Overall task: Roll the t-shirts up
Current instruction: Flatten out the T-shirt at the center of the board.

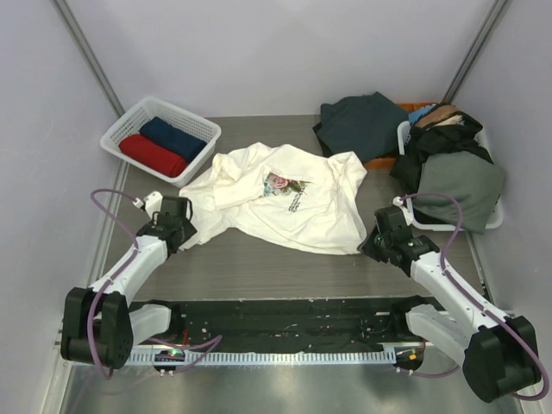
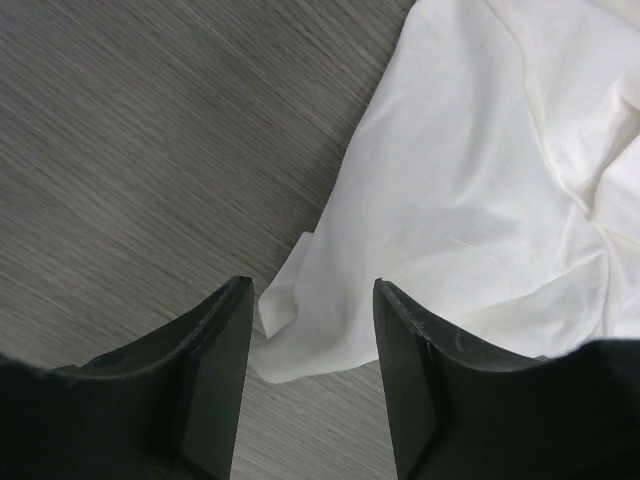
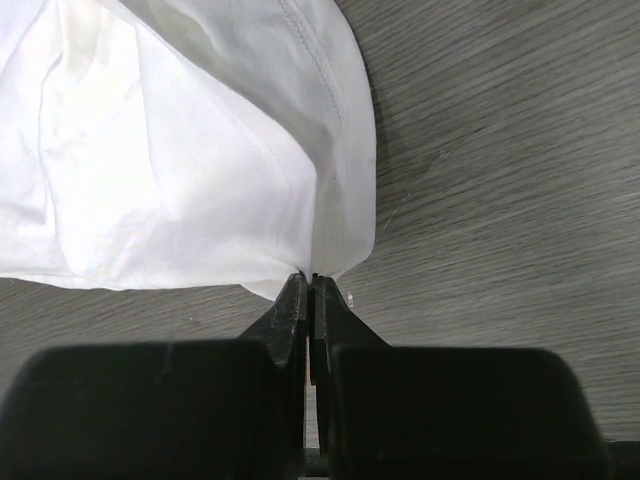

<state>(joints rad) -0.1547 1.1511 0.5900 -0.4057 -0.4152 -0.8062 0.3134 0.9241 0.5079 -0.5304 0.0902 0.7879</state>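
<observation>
Nothing is legible: the chest print (image 1: 285, 188) on the cream t-shirt (image 1: 323, 216) is too small.

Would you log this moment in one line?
cream t-shirt: on table | right gripper: shut on corner | left gripper: open at edge

**Room check: walled-in bench, flat light**

Work surface is a grey wood-grain laminate tabletop (image 1: 276, 267), grain running side to side; same streaky grey shows close up in both wrist views (image 2: 150, 150) (image 3: 500, 150). Boxed in on three sides by plain pale lavender-white panels: back wall (image 1: 276, 52), left wall (image 1: 43, 103), right wall (image 1: 526, 112). No windows in view. A thin grey metal post sits in each back corner, left one (image 1: 90, 60) and right one (image 1: 474, 47), both leaning outward as seen from above. A brushed bare-metal strip (image 1: 276, 388) runs along the near edge and picks up a soft glare. Light is even and diffuse, shadows faint, no hot spots on the walls.
</observation>
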